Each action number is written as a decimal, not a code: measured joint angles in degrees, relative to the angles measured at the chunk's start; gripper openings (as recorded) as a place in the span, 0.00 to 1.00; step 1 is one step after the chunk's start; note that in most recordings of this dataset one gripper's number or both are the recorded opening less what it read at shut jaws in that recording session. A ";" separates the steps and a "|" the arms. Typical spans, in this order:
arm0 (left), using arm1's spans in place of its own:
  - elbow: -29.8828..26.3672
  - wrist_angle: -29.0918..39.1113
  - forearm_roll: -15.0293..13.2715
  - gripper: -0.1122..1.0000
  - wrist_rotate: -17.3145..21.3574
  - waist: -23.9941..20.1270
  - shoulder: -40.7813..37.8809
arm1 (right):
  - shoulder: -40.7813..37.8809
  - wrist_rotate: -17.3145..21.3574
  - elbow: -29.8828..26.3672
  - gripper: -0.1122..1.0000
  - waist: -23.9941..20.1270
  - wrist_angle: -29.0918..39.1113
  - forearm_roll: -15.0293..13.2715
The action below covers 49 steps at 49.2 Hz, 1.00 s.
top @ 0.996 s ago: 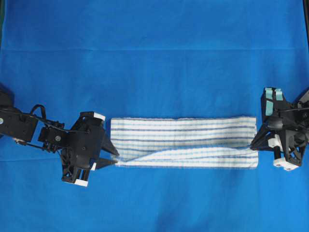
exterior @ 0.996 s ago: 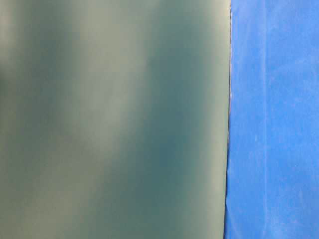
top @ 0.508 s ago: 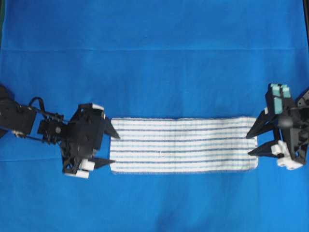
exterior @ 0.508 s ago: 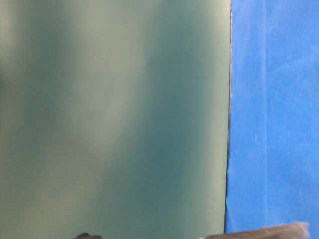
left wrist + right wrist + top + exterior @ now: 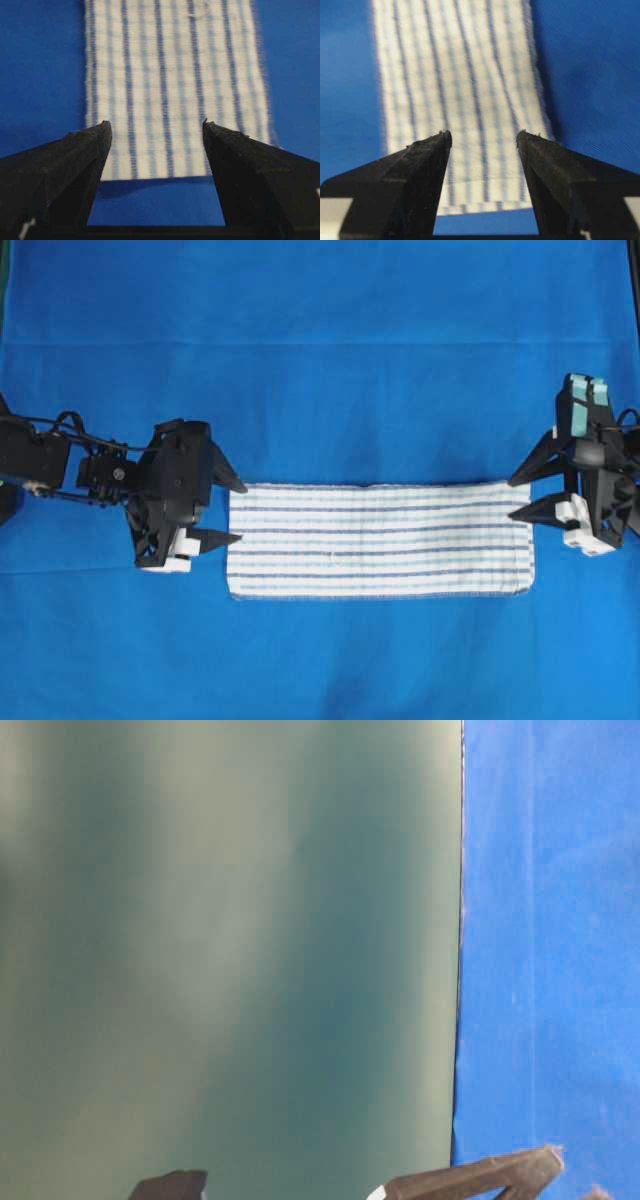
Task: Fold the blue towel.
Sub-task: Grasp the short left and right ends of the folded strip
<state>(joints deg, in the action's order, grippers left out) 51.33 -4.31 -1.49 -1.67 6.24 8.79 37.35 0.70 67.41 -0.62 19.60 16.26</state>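
Inspector: Blue-striped white towel [image 5: 378, 539] lies flat at lower centre of the overhead frame, long axis left to right.

Clerk: Hands?

Inspector: Left hand [image 5: 230, 510] and right hand [image 5: 522, 495] gape empty, one at each short end.

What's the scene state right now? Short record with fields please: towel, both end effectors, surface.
towel: blue-and-white towel, one long striped strip lying flat, long axis left to right in the overhead view
left end effector: open, at the towel's left short edge, nothing held
right end effector: open, at the towel's right short edge, nothing held
surface: plain blue table covering under everything
table-level view: mostly a blurred grey-green panel, towel not seen
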 measured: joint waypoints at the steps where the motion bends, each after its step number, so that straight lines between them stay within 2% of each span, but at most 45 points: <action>1: -0.09 -0.09 -0.09 0.71 0.00 -0.26 -0.35 | -0.62 0.09 0.09 0.66 0.44 -0.09 -0.18; 10: -0.09 -1.58 -0.09 0.71 0.00 -3.25 -4.75 | -7.12 0.09 0.88 0.66 4.66 -0.97 -1.32; 21: 0.70 -3.52 0.00 0.71 0.00 -5.62 -9.84 | -14.77 0.09 0.88 0.65 5.80 -3.60 -1.93; 29: 1.05 -3.60 0.00 0.71 0.00 -6.42 -11.69 | -17.40 0.00 0.88 0.64 5.89 -4.75 -2.02; 34: 1.05 -3.60 0.00 0.70 0.00 -6.42 -11.69 | -17.58 0.00 0.88 0.58 5.80 -4.92 -2.02; 37: 1.05 -3.60 0.00 0.69 0.00 -6.42 -11.69 | -17.58 -0.26 0.88 0.48 5.89 -4.92 -2.02; 41: 0.97 -3.34 0.00 0.61 -0.09 -6.42 -11.69 | -17.58 -0.62 0.97 0.29 5.89 -4.83 -2.02; 44: 1.05 -2.90 0.00 0.49 -0.09 -6.42 -11.69 | -17.58 -0.79 0.88 0.16 5.89 -4.48 -2.02; 46: 0.97 -2.55 0.00 0.40 -0.09 -6.33 -11.69 | -17.58 -0.88 0.88 0.12 5.89 -4.13 -2.02; 49: 0.97 -1.58 0.00 0.26 0.00 -6.24 -11.60 | -17.58 -0.88 0.88 0.12 5.89 -3.78 -2.02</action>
<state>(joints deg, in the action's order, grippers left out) 52.29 -5.89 -1.49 -1.67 0.00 -2.81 19.78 -0.18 68.29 5.27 15.82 14.24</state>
